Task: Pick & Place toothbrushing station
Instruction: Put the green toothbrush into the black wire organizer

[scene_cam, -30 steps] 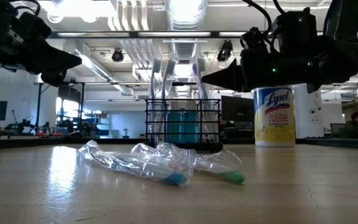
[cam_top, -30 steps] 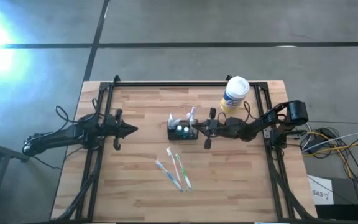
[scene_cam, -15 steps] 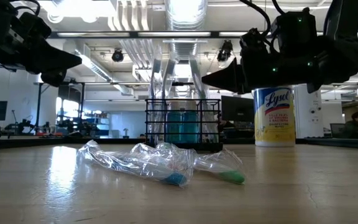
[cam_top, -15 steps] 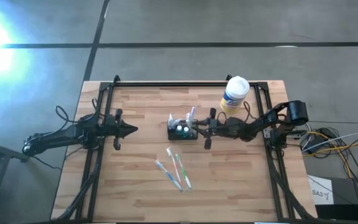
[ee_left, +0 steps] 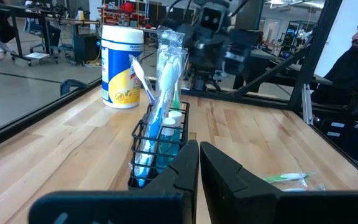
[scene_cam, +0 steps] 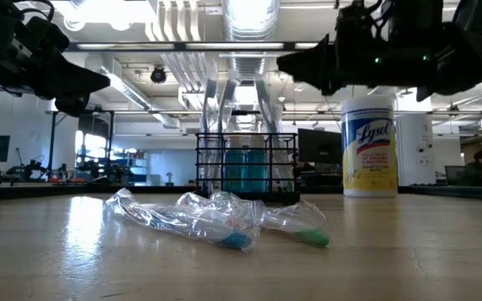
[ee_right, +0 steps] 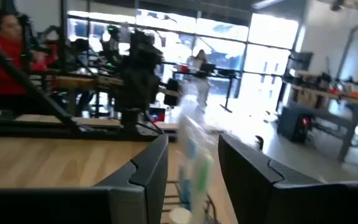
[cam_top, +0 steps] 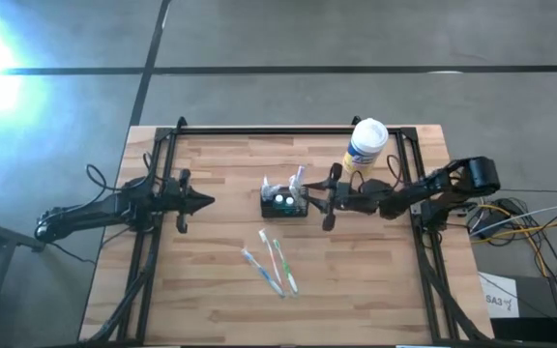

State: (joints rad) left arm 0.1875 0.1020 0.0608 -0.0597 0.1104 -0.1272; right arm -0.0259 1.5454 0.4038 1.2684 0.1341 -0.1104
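Note:
The toothbrushing station [cam_top: 284, 203], a small black wire caddy, stands on its base at mid-table and also shows in the low view [scene_cam: 247, 163] and the left wrist view [ee_left: 157, 146]. Plastic-wrapped toothbrushes [ee_left: 166, 62] and small blue bottles stand in it. My right gripper [cam_top: 313, 200] hovers open just right of the caddy, higher than its rim [scene_cam: 287, 63], with the wrapped brushes showing beyond the gap between its fingers [ee_right: 191, 155]. My left gripper [cam_top: 206, 202] waits shut, level, to the caddy's left [ee_left: 199, 155].
A white-and-yellow wipes tub [cam_top: 366, 145] stands at the far right, behind the right arm. Several wrapped toothbrushes [cam_top: 271, 263] lie loose on the table nearer the front [scene_cam: 216, 219]. Black frame rails run along the table's edges. People sit beyond the table [ee_left: 353, 56].
My right gripper has risen beside the caddy's right side, its fingers parted but now closing and its tip tipping slightly upward. The caddy and its brushes have stayed where they were.

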